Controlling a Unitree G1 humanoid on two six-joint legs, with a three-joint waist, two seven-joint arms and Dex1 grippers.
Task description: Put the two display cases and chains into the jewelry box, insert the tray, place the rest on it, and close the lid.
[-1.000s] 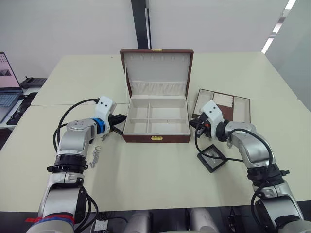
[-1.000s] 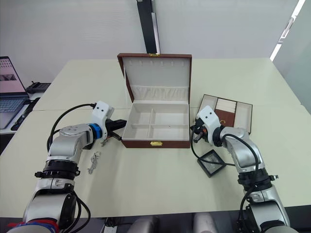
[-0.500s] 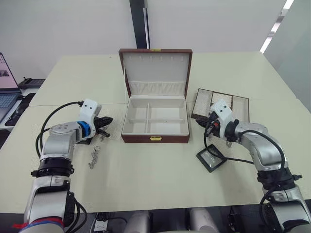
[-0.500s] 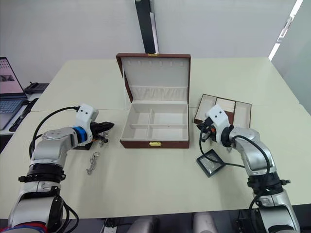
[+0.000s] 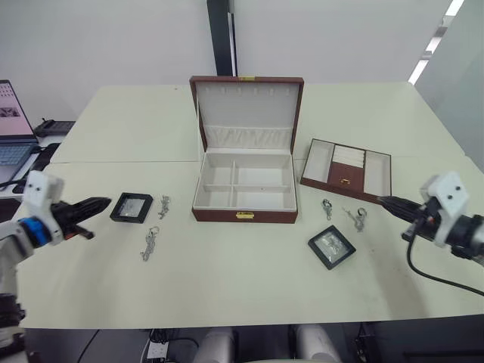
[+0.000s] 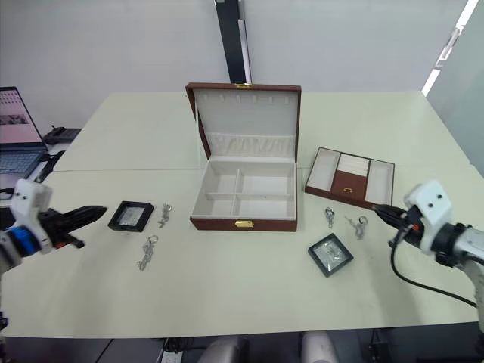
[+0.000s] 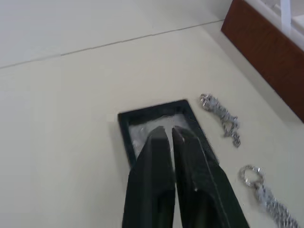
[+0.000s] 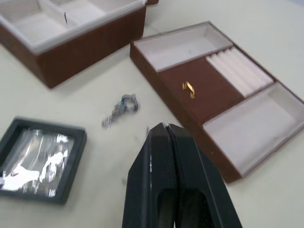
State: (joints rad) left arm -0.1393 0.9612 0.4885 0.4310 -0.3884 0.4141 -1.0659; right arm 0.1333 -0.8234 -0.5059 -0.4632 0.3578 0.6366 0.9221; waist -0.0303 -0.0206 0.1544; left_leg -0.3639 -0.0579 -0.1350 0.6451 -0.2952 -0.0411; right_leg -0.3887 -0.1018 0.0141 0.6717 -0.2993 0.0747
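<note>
The open brown jewelry box (image 5: pixel 243 215) stands mid-table, its cream compartments bare and its lid upright. The brown tray (image 5: pixel 349 168) lies to its right. One black display case (image 5: pixel 131 207) rests left of the box, with two chains (image 5: pixel 163 205) (image 5: pixel 149 243) beside it. The other display case (image 5: pixel 331 247) sits front right, near two small chains (image 5: pixel 327 206) (image 5: pixel 358 218). My left gripper (image 5: pixel 102 203) is shut and empty, pointing at the left case (image 7: pixel 159 123) from the far left. At the far right, my right gripper (image 5: pixel 382 201) is shut and empty, hovering near the tray (image 8: pixel 209 85).
A laptop (image 5: pixel 11 128) and a dark device sit on a side desk beyond the table's left edge. A black post (image 5: pixel 220 38) rises behind the box. A seam crosses the table behind the left case.
Both arms have pulled outward from beside the box to the table's left and right sides. The display cases and chains that they partly covered now lie in plain sight.
</note>
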